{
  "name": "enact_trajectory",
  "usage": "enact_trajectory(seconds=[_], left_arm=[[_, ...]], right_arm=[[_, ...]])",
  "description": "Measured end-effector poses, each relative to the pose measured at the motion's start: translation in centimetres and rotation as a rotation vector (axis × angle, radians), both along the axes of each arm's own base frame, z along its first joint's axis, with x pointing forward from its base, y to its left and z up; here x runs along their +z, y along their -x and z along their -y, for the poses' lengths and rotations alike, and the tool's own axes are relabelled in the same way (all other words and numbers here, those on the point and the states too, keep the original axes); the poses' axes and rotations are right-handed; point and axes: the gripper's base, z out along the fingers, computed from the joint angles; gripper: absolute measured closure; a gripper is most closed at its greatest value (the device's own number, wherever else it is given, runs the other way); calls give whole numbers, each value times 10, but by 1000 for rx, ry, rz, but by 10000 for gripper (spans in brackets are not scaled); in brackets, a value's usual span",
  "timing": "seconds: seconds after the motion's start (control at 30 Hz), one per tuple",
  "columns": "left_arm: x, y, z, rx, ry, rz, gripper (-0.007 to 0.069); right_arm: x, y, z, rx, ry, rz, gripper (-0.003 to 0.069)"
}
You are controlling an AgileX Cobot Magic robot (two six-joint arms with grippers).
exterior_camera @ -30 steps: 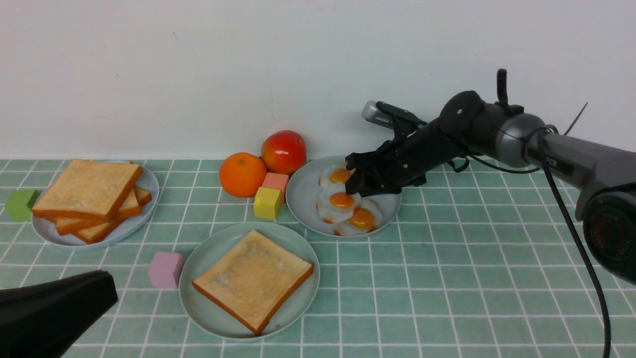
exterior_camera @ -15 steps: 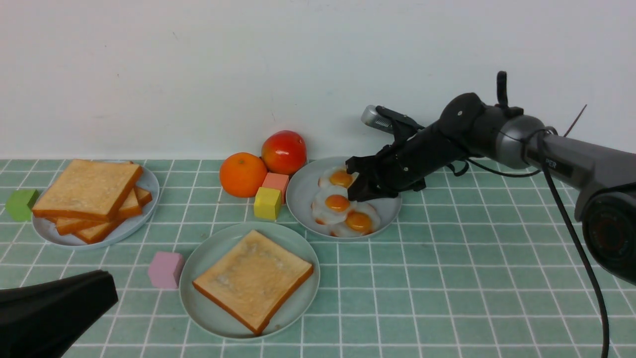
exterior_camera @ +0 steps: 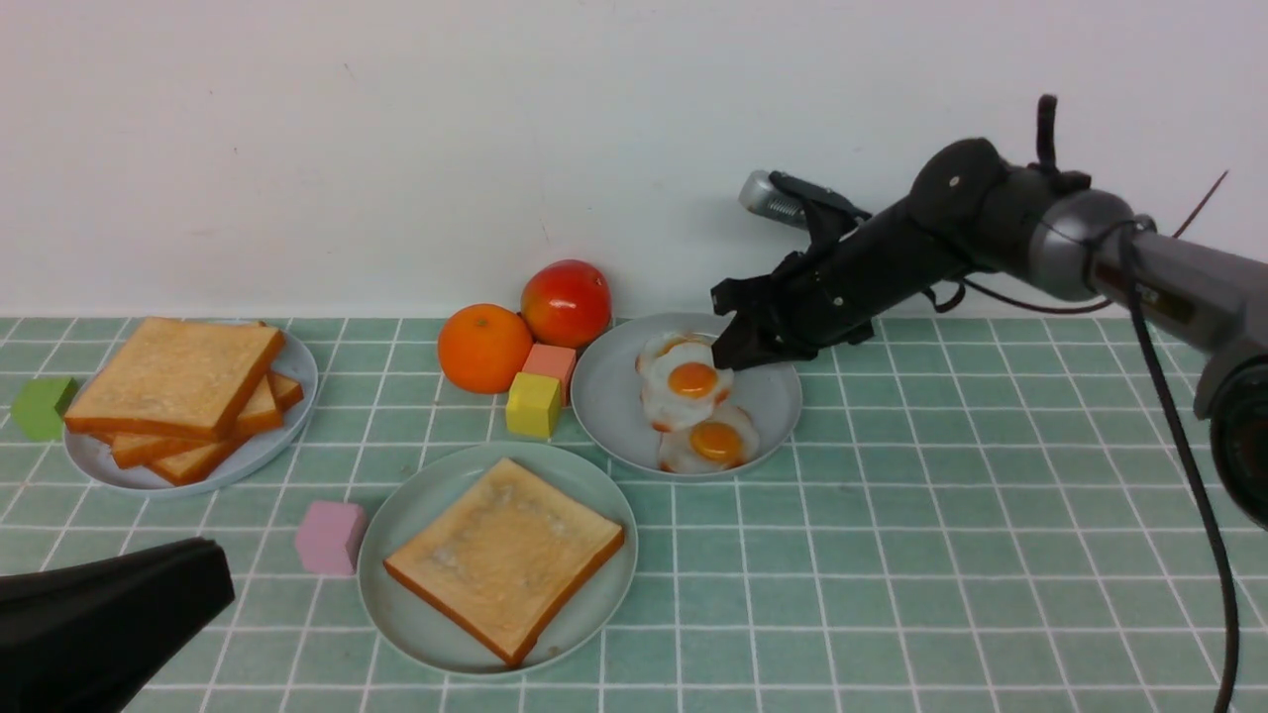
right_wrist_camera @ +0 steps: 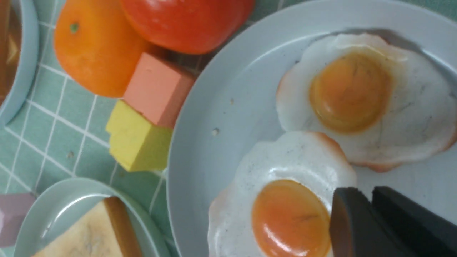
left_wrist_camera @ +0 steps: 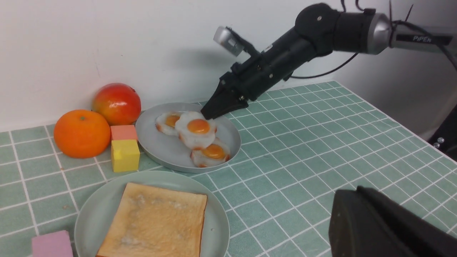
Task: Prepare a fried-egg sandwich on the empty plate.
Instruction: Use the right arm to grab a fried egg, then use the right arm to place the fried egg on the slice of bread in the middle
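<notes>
Your right gripper (exterior_camera: 723, 356) pinched shut on rim of fried egg (exterior_camera: 690, 381), egg dangling above grey-blue plate (exterior_camera: 604, 396). Target mint-green plate (exterior_camera: 416, 624), toast slice (exterior_camera: 505, 555) on it, lay at 7 o'clock from that gripper. Left gripper (exterior_camera: 109, 614) sat at 8 o'clock edge; opening not visible.

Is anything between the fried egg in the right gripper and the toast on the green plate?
Nothing visible blocks it. Between the fried egg, pinched by the right gripper, and the toast on the mint-green plate lie only the grey plate's rim and open tiles. The yellow block stands left of that path.
</notes>
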Motion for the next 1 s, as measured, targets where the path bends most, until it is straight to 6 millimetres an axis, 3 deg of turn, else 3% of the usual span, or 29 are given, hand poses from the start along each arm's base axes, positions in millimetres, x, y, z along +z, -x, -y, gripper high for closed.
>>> enact_trajectory(seconds=[0.17,0.37,0.47,0.57,0.73,0.77,0.93,1.0], left_arm=[[0,0,0,0,0,0,627],[-8,0,-3,18,-98,-36,627],[-11,-1,-5,28,-146,-50,626],[-13,-1,-6,41,-192,-39,624],[-13,-3,-8,55,-242,-3,622],[-13,-3,-9,57,-247,2,621],[-13,-3,-9,58,-251,5,620],[-13,-3,-9,58,-252,4,618]], right_arm=[[11,4,7,30,15,-2,594],[55,28,11,99,17,19,596],[77,55,-5,151,15,34,596],[84,88,-31,217,2,11,596],[70,121,-75,288,-32,-10,596],[59,125,-89,286,-41,-8,596],[27,120,-111,221,-57,1,596],[5,113,-115,170,-68,-21,596]])
